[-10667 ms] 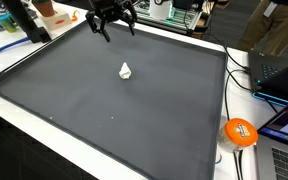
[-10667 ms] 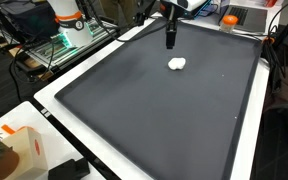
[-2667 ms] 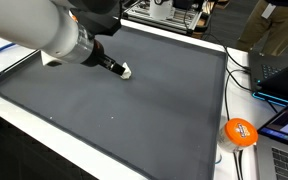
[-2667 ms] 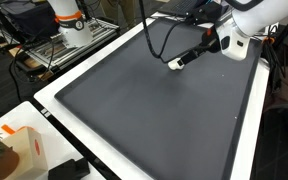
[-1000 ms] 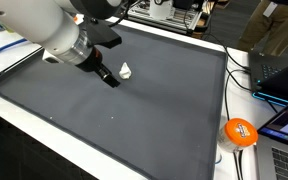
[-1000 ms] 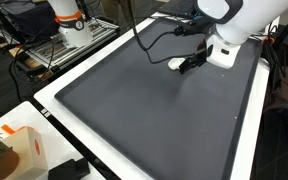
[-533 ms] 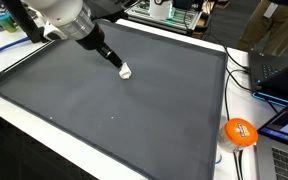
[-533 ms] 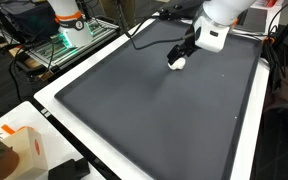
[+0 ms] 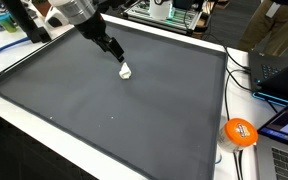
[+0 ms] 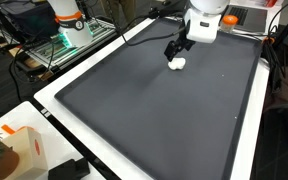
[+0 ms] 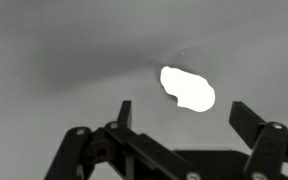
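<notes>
White lump (image 11: 187, 88) rests on dark mat (image 9: 134, 115); gripper (image 11: 184, 106) spread above.

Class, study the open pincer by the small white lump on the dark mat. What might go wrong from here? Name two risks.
1. In the wrist view the white lump lies just ahead of the open pincer, not between its fingers; closing now would likely miss.
2. The lump looks small and light on the dark mat, so a finger could nudge it away instead of catching it.
</notes>
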`<action>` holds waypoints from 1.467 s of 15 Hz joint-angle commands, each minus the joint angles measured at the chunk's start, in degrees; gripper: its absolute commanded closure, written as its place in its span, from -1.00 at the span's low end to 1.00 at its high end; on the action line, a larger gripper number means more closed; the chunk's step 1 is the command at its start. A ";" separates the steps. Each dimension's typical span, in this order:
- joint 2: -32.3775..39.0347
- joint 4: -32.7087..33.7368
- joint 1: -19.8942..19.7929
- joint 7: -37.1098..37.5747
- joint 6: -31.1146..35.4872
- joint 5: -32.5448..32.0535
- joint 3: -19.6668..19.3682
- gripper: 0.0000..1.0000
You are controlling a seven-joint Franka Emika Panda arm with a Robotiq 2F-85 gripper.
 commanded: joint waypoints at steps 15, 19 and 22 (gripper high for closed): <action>-18.01 -34.30 0.48 2.75 37.58 11.32 3.33 -1.00; -16.59 -33.19 1.01 3.65 40.16 11.46 3.51 -1.00; -18.61 -36.73 2.17 3.83 45.27 9.40 3.33 -1.00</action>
